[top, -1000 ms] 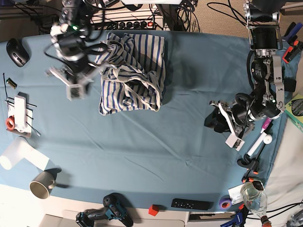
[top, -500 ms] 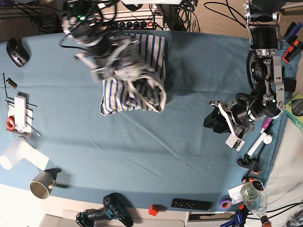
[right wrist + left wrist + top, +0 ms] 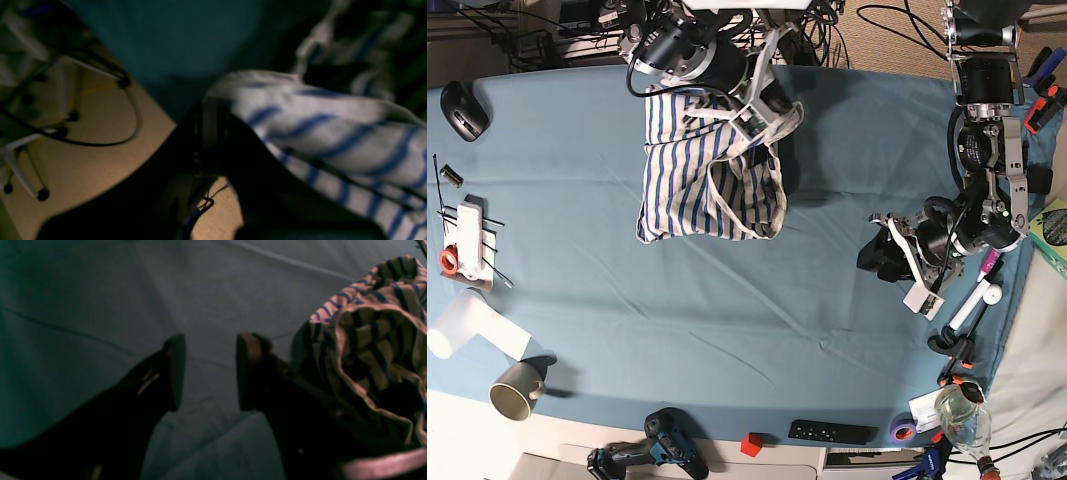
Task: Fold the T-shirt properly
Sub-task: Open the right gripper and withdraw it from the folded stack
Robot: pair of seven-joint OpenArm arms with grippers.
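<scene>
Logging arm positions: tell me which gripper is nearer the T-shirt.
Right. The right gripper is at the T-shirt, shut on its far edge; the left gripper sits open, well off to the side, apart from it.

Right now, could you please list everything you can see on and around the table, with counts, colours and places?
Striped white-and-blue T-shirt: 1, table's far middle, lifted at its top.
Teal tablecloth: 1, covers table.
Black computer mouse: 1, far left.
Grey mug: 1, near-left corner.
White paper roll: 1, left edge.
Teal-black cordless drill: 1, near edge.
Small red cube: 1, near edge.
Black remote: 1, near edge.
Right gripper: shut on the T-shirt.
Left gripper: open, empty.
</scene>
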